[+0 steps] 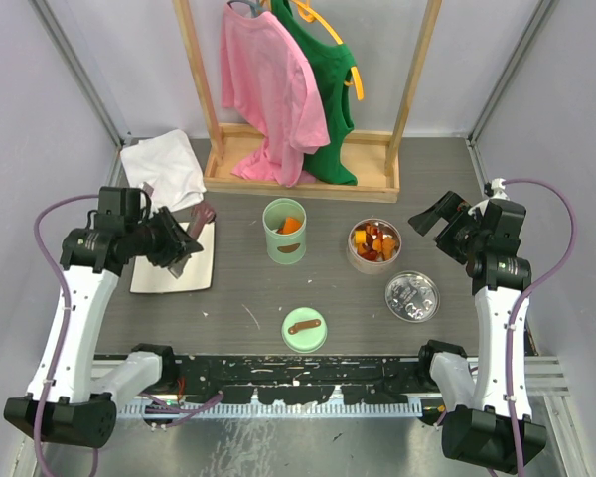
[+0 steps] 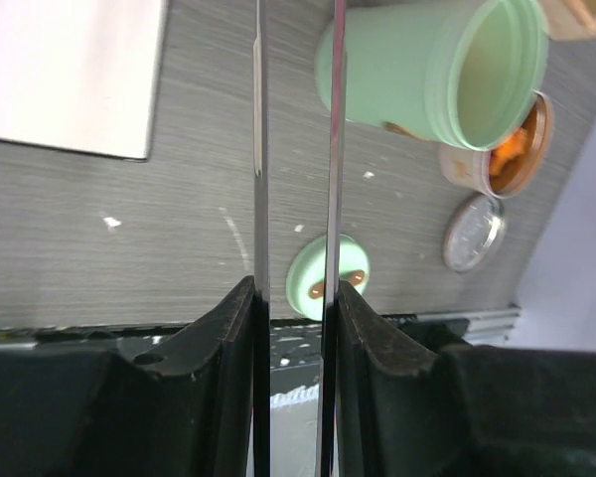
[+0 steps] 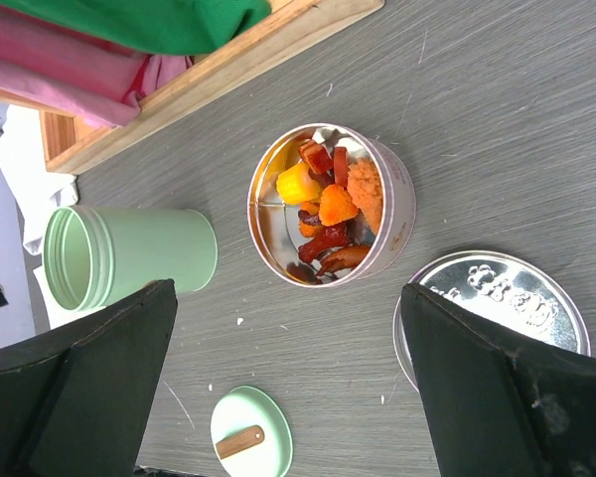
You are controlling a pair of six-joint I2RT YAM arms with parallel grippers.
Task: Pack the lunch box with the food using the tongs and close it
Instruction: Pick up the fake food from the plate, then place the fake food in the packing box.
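My left gripper [image 2: 296,298] is shut on the tongs [image 2: 260,149]; their two thin metal arms run straight out between the pads, slightly apart. In the top view that gripper [image 1: 184,246] hovers over a white board [image 1: 164,273] at the left. The lunch box [image 1: 284,232], a pale green round tub, stands open mid-table with an orange piece [image 1: 290,225] inside. The food [image 1: 374,241], orange, red and brown bits, fills a round tin [image 3: 402,214] to its right. The green lid [image 1: 305,329] with a wooden handle lies nearer me. My right gripper [image 3: 288,328] hangs open to the right of the tin, holding nothing.
A silver tin lid [image 1: 412,296] lies right of the green lid. A crumpled white cloth [image 1: 162,169] sits at the back left. A wooden rack [image 1: 298,179] with a pink and a green shirt stands along the back. Crumbs dot the grey tabletop.
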